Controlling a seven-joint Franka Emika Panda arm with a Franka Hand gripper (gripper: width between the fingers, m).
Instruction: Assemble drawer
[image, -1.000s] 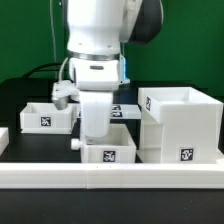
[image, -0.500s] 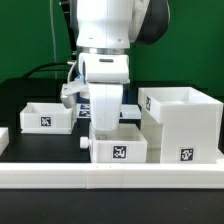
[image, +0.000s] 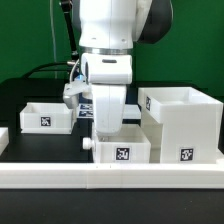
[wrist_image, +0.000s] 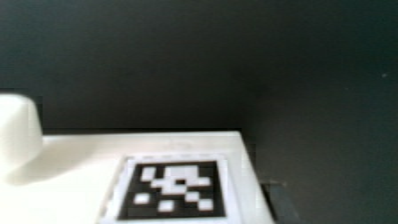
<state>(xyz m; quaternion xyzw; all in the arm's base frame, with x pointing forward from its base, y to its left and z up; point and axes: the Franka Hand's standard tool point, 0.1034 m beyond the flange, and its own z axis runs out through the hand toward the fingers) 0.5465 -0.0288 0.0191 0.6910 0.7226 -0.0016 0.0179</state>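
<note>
Down inside the middle tray (image: 120, 150) of the drawer with the fingers (image: 108, 130); tips hidden by its wall, so cannot tell how far apart, but most likely gripping the tray. Near on the counter (image: 15, 95), tag facing front, just beside the large case (image: 180, 125) on the exterior view's right. Well apart on the exterior view's left, the second tray (image: 45, 117). Nearest of all, the long white rail (image: 110, 178). From the wrist view, only a tagged white surface (wrist_image: 178, 185) against dark.

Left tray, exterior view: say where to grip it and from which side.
Take the left tray by a thin upright wall, coming straight down from above and pinching the wall inside and out. It sits open side up, and its whole body looks too wide to span.
</note>
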